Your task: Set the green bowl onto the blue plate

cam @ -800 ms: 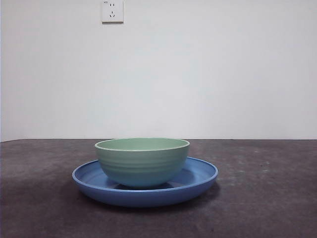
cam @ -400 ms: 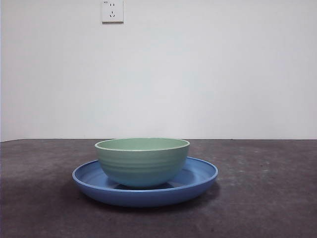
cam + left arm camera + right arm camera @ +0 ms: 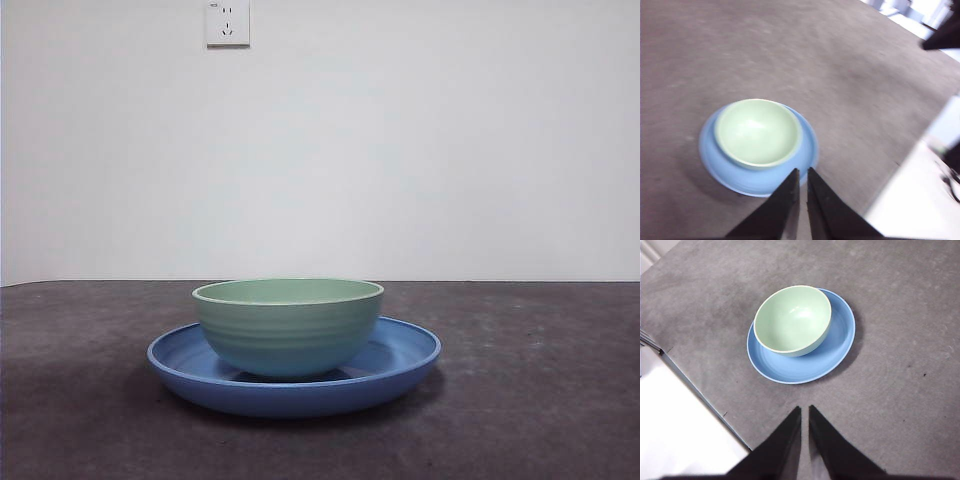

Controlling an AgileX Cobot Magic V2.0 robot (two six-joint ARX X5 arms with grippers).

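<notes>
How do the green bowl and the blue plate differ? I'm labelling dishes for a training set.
The green bowl is pale mint, the blue plate medium blue. The bowl is deep with steep, faintly ribbed sides; the plate is shallow with a low raised rim. The bowl is narrower and sits inside the plate, off-centre; the plate rests on the table. Both are round, glossy and upright.

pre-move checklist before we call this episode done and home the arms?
1. Green bowl sits inside blue plate, upright: ok.
2. Bowl centred on plate: not ok, it sits off-centre toward one rim in both wrist views.
3. Left pincer raised clear of the bowl, holding nothing: ok.
4. Right pincer raised clear, holding nothing: ok.
5. No arm in the front view: ok.
6. Bowl's contents: empty, ok.
</notes>
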